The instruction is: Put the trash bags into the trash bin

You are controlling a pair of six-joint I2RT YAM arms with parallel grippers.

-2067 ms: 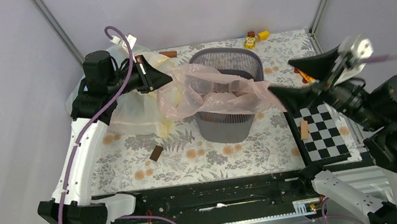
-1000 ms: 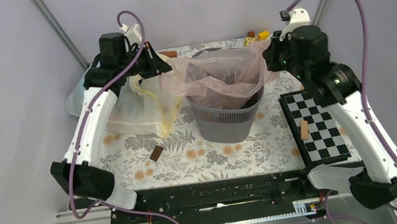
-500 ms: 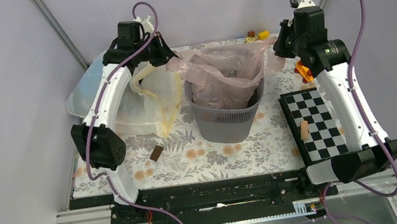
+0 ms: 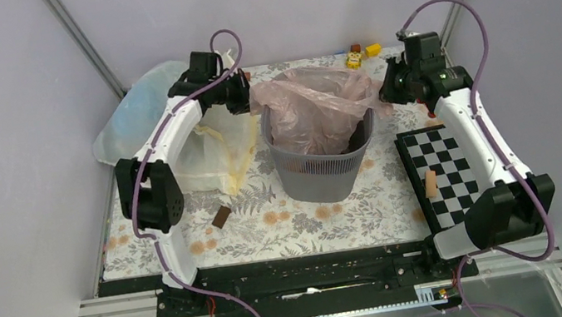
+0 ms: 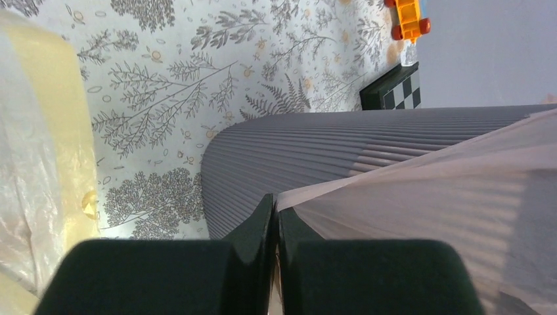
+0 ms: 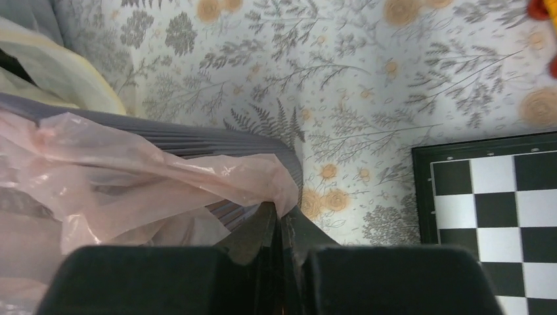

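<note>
both jaws pinched fully closed on film. left gripper (image 5: 274, 202) has the bag (image 4: 312, 107) edge nipped right against the bin (image 4: 321, 176) wall. right gripper (image 6: 279, 211) has the opposite edge at the bin's right corner.

change over the last two seconds: the bag was draped loose across the mouth, arms high and wide. both arms have since swung to the far side and dropped, pulling the edges out and down. bag body now sags inside the bin, mouth stretched left-right over the rim. i read that as mostly in, with cuffing the rim and letting go still to do.

near rim looks uncovered, and there's a dark patch at its right corner. can't tell from the top view whether that's bare mesh or shadow.

room: left gripper sits in the slot between the bin and the big bag (image 4: 196, 150), so it's tight, with a snag risk on that yellow rim. right gripper has bare table (image 4: 270, 219) under it, with the board (image 4: 444, 176) and toy car (image 5: 408, 18) near. back wall is close behind both. down looks free, left-outward doesn't.
</note>
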